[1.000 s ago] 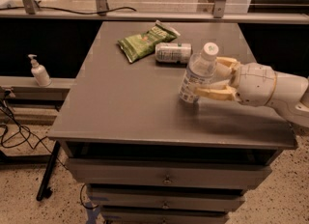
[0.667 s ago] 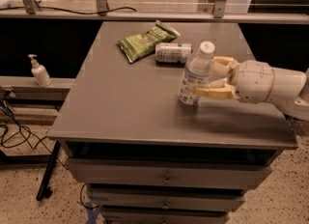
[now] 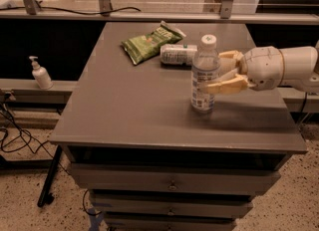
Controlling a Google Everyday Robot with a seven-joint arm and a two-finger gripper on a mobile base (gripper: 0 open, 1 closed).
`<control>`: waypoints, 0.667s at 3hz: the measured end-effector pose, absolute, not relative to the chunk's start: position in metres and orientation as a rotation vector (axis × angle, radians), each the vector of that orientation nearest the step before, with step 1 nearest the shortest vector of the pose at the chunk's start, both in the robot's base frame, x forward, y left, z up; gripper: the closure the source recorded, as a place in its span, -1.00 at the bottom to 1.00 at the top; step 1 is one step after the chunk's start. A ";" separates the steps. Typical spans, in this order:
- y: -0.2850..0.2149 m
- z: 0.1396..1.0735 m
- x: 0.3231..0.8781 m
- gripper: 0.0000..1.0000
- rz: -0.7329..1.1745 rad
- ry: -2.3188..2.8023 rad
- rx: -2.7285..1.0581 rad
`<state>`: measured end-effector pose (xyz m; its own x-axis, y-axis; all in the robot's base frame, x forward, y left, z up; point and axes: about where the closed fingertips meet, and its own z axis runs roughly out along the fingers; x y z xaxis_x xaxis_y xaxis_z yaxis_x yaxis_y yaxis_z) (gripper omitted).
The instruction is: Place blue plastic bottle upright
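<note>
The blue plastic bottle (image 3: 204, 78) stands upright on the grey table (image 3: 129, 105), right of centre, with its white cap on top and its base on the surface. My gripper (image 3: 216, 71) reaches in from the right at the height of the label. Its tan fingers (image 3: 228, 85) lie against the bottle's near and far sides, so it is shut on the bottle. The far fingertip is partly hidden behind the bottle.
A silver-and-green can (image 3: 178, 54) lies on its side just behind the bottle. A green snack bag (image 3: 149, 42) lies beside it at the back. A white pump-dispenser bottle (image 3: 41, 73) stands on a low ledge to the left. Drawers are below the table.
The bottle has gone from leaning with its cap toward the gripper to standing straight. The gripper has moved slightly and still holds it.
</note>
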<state>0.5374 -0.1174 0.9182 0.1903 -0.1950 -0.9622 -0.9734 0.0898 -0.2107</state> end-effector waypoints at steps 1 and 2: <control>-0.123 0.915 0.540 1.00 0.945 1.298 -1.385; -0.124 0.906 0.539 1.00 1.037 1.323 -1.365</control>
